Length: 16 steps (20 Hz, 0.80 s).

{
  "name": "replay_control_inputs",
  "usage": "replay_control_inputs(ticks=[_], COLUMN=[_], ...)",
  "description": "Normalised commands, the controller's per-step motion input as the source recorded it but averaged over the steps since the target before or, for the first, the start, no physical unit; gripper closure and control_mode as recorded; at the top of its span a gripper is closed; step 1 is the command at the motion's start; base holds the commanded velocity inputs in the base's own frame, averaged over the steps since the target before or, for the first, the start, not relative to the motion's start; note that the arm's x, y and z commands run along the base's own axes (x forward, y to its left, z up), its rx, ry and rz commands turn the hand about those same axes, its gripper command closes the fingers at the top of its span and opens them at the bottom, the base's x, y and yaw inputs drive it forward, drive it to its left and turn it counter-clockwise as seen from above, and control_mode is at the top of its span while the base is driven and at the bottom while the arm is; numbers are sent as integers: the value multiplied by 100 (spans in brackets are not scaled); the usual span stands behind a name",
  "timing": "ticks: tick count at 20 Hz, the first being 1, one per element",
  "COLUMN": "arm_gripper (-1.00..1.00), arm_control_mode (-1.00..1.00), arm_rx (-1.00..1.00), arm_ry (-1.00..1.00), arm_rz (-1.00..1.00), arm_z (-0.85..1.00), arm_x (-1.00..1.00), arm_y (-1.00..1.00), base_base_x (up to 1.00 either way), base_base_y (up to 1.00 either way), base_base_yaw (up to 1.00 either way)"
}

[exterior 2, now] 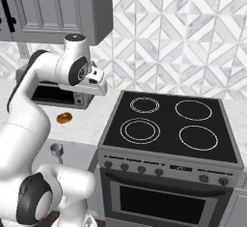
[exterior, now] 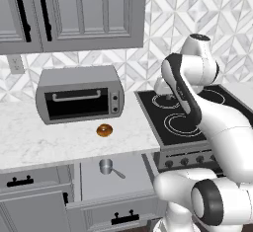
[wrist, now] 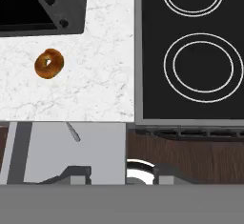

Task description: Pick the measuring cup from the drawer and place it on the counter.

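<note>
Grey drawer (exterior: 111, 181) holds the measuring cup (exterior: 106, 166), well below the empty, part-open pincer (wrist: 121, 176).

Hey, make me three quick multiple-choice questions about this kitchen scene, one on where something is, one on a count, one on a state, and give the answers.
1. Where is the measuring cup?
A. in the open drawer
B. on the stovetop
C. inside the toaster oven

2. How many burner rings does the stovetop show?
A. two
B. four
C. six

3. What state is the drawer in?
A. shut
B. pulled open
C. taken out

Answers: 1 A, the cup sits on the drawer's grey floor. 2 B, four rings in the right base view. 3 B, its inside shows below the counter.
</note>
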Motion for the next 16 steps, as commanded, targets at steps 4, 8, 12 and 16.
replay_control_inputs(ticks=[4,8,12,16], arm_gripper=[-100,-100,-100,-100], arm_control_mode=[-100,-100,-100,-100], arm_rx=[0,-2,-4,-1], arm_ry=[0,6,2,0], arm_rz=[-1,0,0,0], arm_z=[-2,-37,-86,-84], arm_x=[-54,-86,-48,-19], arm_y=[-11,-15,-5,0], base_base_x=[0,0,0,0], base_base_y=[0,0,0,0], base_base_yaw=[0,0,0,0])
